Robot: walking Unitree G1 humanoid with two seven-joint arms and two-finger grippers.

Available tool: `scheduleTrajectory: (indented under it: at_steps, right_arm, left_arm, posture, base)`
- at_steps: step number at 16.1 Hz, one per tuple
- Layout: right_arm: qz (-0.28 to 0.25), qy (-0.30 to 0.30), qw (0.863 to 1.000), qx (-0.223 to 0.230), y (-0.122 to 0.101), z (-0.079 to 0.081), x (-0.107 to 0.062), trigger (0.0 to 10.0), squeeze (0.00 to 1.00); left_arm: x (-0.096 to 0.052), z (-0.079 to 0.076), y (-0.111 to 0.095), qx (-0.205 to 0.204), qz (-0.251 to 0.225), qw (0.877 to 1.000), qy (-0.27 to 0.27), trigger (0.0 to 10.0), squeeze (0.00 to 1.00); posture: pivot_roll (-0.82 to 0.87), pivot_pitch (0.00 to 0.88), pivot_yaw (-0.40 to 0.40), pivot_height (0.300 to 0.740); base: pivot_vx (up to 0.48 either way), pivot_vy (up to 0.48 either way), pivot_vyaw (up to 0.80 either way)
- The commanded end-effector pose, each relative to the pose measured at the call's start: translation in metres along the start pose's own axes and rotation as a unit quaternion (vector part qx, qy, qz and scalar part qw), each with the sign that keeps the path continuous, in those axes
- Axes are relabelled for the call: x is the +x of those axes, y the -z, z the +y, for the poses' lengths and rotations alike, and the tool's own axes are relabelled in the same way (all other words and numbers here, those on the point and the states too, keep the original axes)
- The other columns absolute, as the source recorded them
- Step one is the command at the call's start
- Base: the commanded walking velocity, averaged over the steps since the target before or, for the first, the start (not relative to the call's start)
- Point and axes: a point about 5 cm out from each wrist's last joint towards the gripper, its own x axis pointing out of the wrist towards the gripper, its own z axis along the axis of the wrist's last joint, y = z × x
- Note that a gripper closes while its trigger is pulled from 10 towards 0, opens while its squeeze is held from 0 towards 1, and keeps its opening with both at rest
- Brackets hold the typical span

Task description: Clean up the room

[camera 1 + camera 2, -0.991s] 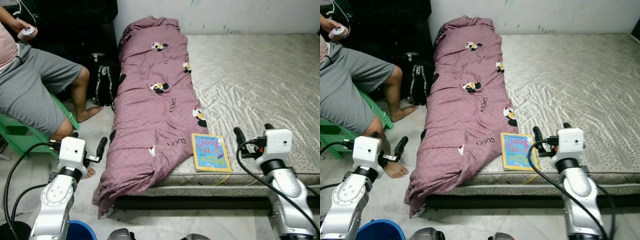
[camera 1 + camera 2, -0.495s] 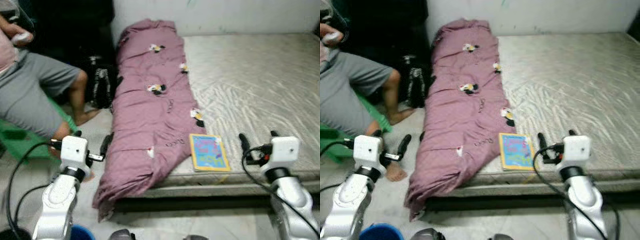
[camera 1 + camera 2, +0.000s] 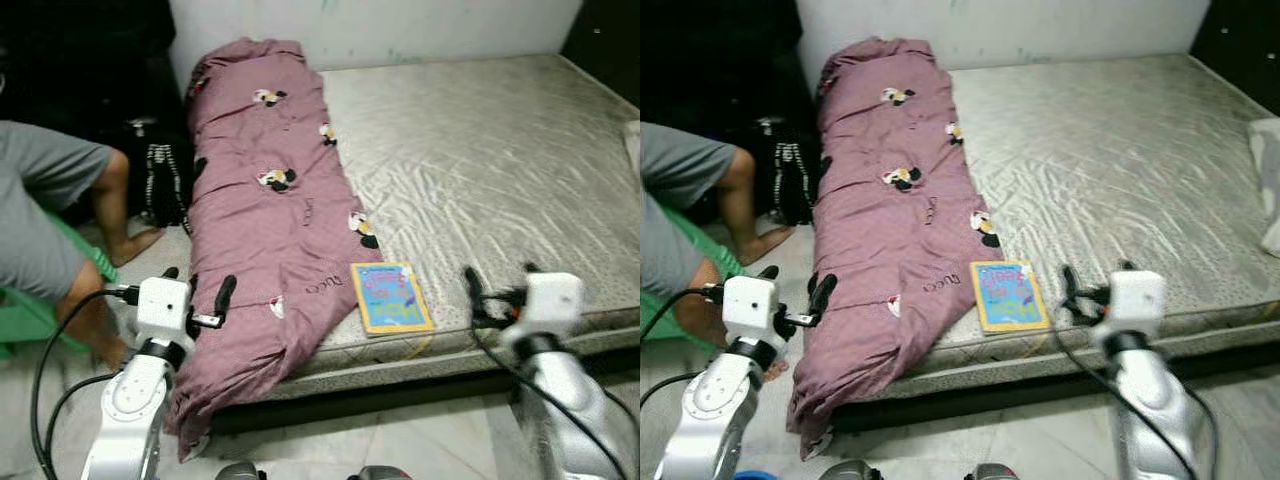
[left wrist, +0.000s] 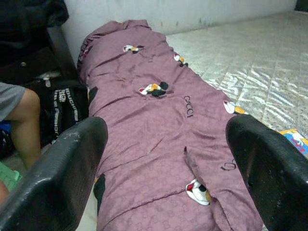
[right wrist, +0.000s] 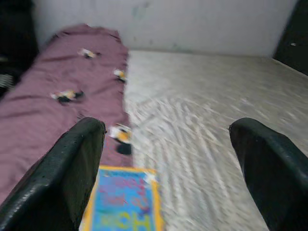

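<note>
- Left gripper (image 3: 198, 292) is raised at 8 o'clock, fingers spread wide, empty, pointing at the purple blanket (image 3: 270, 200).
- Right gripper (image 3: 497, 282) is raised at 4 o'clock, fingers wide, empty, over the mattress (image 3: 480, 150) edge.
- Book (image 3: 391, 297) lies flat on the mattress between them, just beside the blanket.
</note>
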Motion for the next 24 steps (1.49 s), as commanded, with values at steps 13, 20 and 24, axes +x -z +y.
scheduleTrajectory:
  at_steps: [13,20,24]
  right_arm:
    - [-0.016,-0.025,0.999,0.012,-0.009,0.025,0.016,10.0,0.0]
    - [-0.015,-0.03,0.999,0.01,-0.009,0.028,0.018,10.0,0.0]
    - [-0.012,-0.032,0.999,0.01,-0.007,0.029,0.017,10.0,0.0]
  left_arm:
    - [0.002,-0.009,-0.006,-0.009,-0.01,1.0,0.007,10.0,0.0]
    - [0.003,-0.012,-0.007,-0.003,-0.015,1.0,0.012,10.0,0.0]
    - [0.003,-0.013,-0.006,-0.003,-0.014,1.0,0.013,10.0,0.0]
  posture:
    - [-0.03,0.0,0.009,0.74]
    - [-0.03,0.0,0.008,0.74]
    - [-0.03,0.0,0.006,0.74]
  base:
    - [0.038,0.0,0.0]
    - [0.0,-0.086,0.0]
    - [0.0,-0.362,0.0]
